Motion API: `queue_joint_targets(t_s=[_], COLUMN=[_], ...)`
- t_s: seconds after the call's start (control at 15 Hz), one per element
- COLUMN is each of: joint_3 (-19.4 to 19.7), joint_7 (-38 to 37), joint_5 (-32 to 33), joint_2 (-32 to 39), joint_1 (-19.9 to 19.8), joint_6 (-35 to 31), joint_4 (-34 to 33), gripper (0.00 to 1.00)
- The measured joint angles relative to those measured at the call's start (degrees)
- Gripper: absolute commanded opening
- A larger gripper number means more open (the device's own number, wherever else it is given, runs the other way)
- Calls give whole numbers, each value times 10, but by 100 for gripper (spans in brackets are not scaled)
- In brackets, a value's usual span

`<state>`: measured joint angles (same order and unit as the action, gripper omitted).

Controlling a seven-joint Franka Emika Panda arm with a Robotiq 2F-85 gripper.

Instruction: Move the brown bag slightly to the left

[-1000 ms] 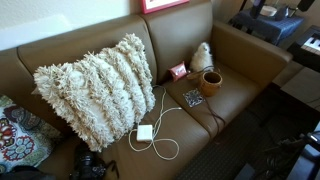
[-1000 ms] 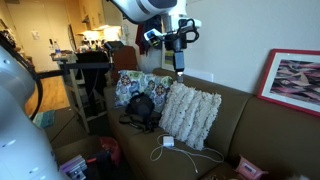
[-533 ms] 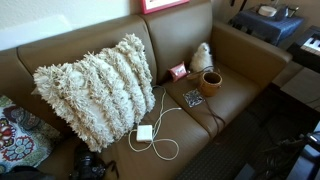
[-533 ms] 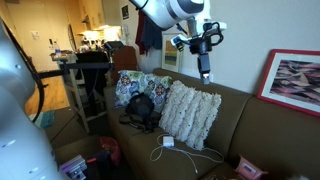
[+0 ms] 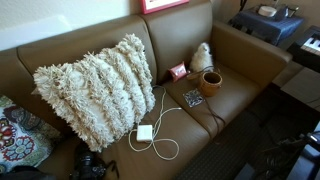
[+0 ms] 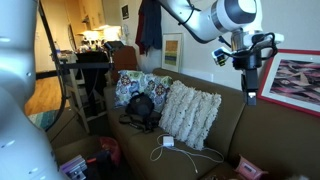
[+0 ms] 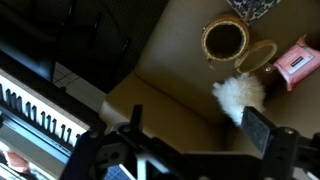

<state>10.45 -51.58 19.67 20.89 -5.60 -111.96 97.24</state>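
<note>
Wrist view: pink box (image 7: 300, 62) cut off at rt edge, patterned square (image 7: 250, 8) at top; in an exterior view, your floral cushion (image 5: 12, 135) cropped at pic's left edge.

An exterior view looks down on the sofa (image 5: 60, 55) from high in front, quite near. An exterior view stands lower and farther away, off one end of the sofa (image 6: 250, 130). Both exterior views share the shaggy pillow (image 5: 95, 88) (image 6: 190, 113). The wrist view looks steeply down on the brown bag (image 7: 224, 40), and an exterior view shows this brown bag (image 5: 210, 82) too

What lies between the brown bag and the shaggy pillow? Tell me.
In an exterior view, a small pink box and a white cable lie between the brown bag and the shaggy pillow.
</note>
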Motion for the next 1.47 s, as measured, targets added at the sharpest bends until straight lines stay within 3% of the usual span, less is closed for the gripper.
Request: queue_joint_targets(t_s=[0.27,0.8,1.47], joint_3=[22,22,31], joint_7=[7,9,4], joint_5=[-22,-50,-40], joint_2=[42,36,184], joint_1=[-12,0,4], joint_6=[5,-16,-80], joint_4=[-43,-42,-6], gripper=[100,100,100])
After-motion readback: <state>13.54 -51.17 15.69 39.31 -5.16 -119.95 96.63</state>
